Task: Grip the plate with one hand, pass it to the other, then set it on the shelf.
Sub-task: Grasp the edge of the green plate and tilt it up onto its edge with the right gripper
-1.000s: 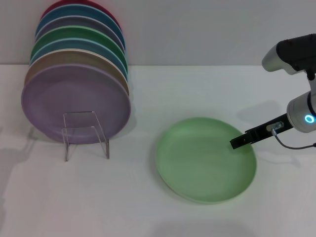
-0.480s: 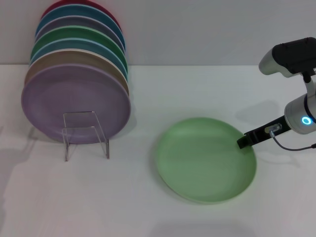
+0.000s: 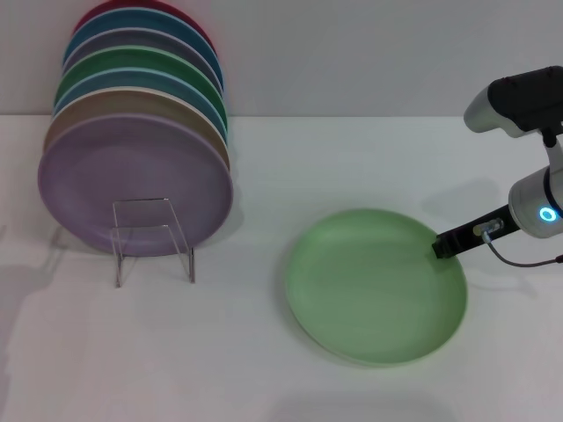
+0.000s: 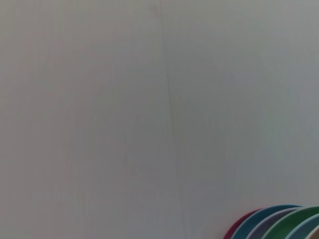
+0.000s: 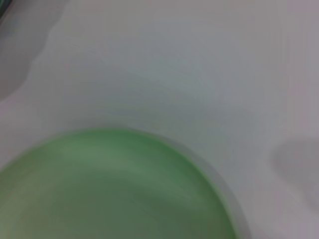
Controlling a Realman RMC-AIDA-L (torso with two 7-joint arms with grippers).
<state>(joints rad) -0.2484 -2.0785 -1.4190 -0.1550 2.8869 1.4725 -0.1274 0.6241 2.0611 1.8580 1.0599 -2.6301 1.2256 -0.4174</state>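
The pale mint-green plate [image 3: 374, 286] lies on the white table, right of centre. It also fills the lower part of the right wrist view [image 5: 109, 194]. My right gripper [image 3: 440, 247], on the arm with the blue ring light, reaches in from the right. Its black fingers sit on the plate's right rim and look shut on it. The metal wire shelf [image 3: 151, 237] stands at the left, well away from the plate. My left gripper is out of view.
Several coloured plates lean on edge in a row behind the shelf, with a lilac plate [image 3: 132, 176] at the front. Their top edges show in the left wrist view [image 4: 279, 224]. A pale wall runs behind the table.
My right gripper dipped a little and closed at the plate's right rim. The plate then slid a little to the right.
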